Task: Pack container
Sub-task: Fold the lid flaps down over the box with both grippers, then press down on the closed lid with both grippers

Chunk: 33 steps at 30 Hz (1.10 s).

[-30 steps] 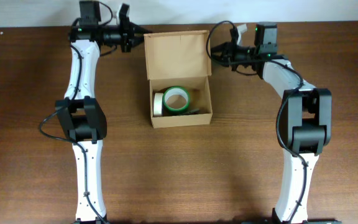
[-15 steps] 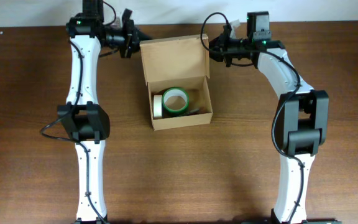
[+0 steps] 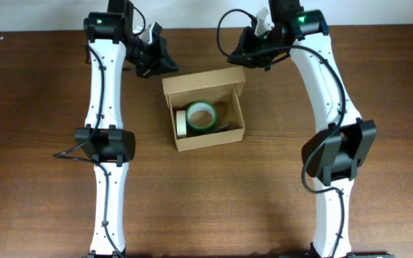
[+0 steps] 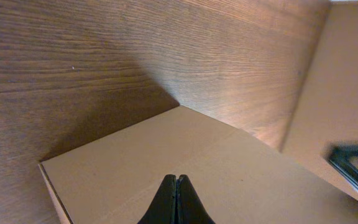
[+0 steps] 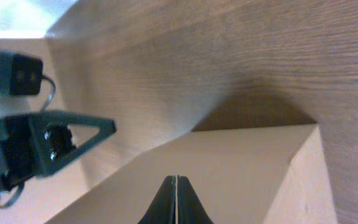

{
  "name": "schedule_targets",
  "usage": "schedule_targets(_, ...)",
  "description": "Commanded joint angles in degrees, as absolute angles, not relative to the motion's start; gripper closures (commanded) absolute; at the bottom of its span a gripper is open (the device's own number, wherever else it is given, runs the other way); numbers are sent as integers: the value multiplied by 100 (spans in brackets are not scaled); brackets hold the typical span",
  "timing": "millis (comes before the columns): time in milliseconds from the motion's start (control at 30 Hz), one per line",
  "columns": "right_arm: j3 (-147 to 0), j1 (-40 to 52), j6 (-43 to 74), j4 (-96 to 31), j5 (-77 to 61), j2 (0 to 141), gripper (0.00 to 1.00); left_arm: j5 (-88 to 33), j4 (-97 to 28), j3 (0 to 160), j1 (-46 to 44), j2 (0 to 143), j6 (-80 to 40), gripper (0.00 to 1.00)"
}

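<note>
- Container: small plain cardboard box, at the centre of the far half of the wooden worktop, between the two arms.
- Flap lid: hinged at the far edge, part-raised, box interior visible.
- Contents: green-edged tape roll; paler roll just beside it on the left, against the left wall.
- Left end effector: fingers pressed together, holding nothing; tips over the lid's cardboard near its left far corner; contact cannot be told.
- Right end effector: fingers pressed together, empty; tips over the lid near its right far corner.
</note>
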State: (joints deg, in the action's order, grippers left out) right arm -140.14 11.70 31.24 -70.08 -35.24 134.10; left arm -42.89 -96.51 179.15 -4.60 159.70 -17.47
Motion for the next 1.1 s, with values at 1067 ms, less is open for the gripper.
schedule_targets(1067,-14256,2829,1249,-9730,1162,10851,96,436,-8823,11909,-1055,9657,-1009,98)
